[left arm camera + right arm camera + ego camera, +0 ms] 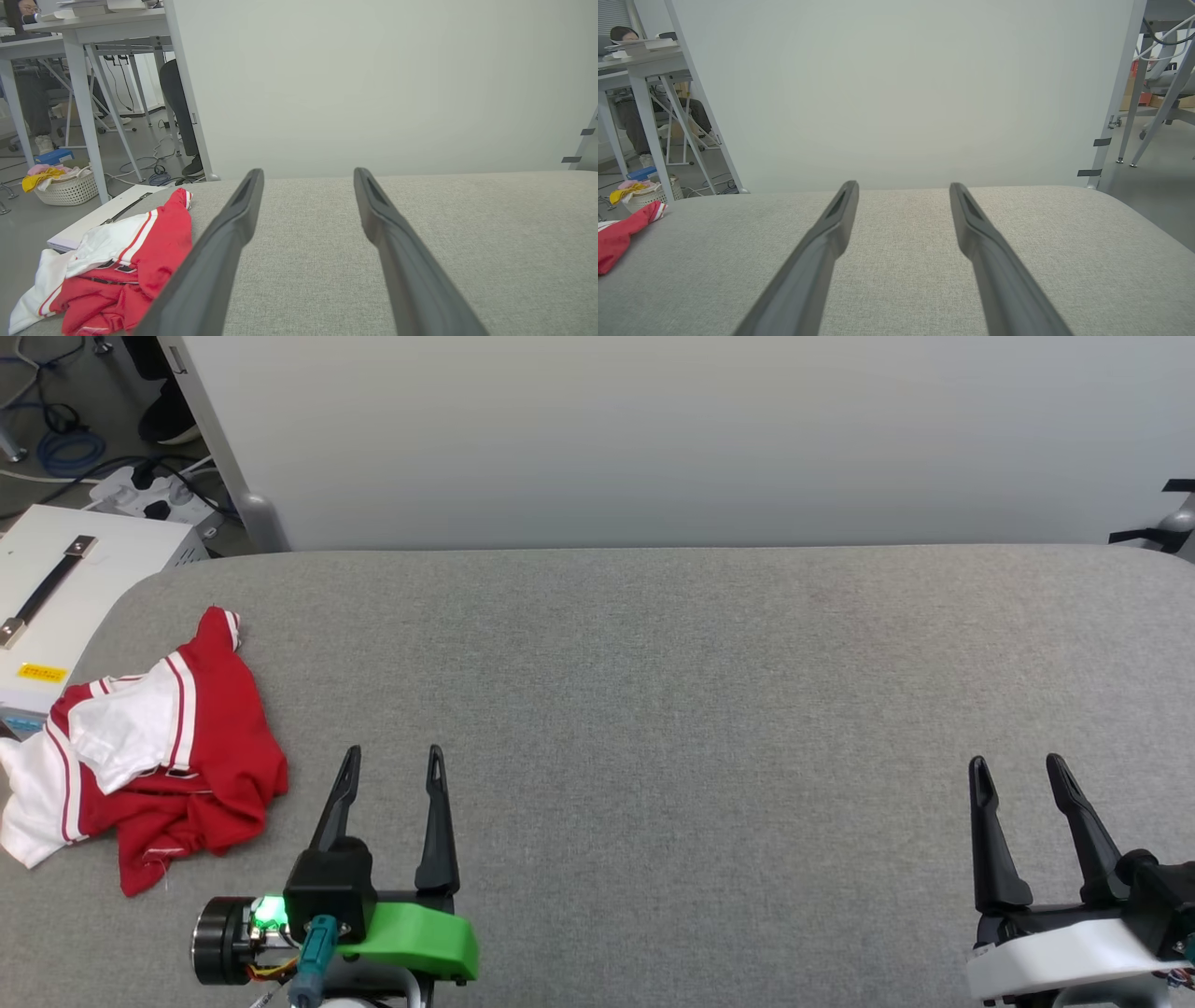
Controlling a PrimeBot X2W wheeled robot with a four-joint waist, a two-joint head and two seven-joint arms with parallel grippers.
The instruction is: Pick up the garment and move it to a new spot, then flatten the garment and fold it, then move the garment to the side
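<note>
While the garment (pixel 159 747) lay crumpled at the left edge of the surface (pixel 653 709), neither gripper held it: the pick-up looked not yet begun.
The left gripper (pixel 394 753) hung over the near edge just right of the garment, fingers apart and empty. The right gripper (pixel 1016 763) hovered by the near right corner, well apart from it, fingers likewise spread on nothing. The next move would likely call for the left gripper to swing toward the left edge, drop onto a raised red fold and close, minding the white sleeve that seemed to lap over that edge. The bare middle offered a new spot. On the floor beyond the left edge, a white basket (pixel 70 190) held yellow and pink cloth. A white case (pixel 93 569) with a black handle sat shut by the far left corner, its contents hidden.
</note>
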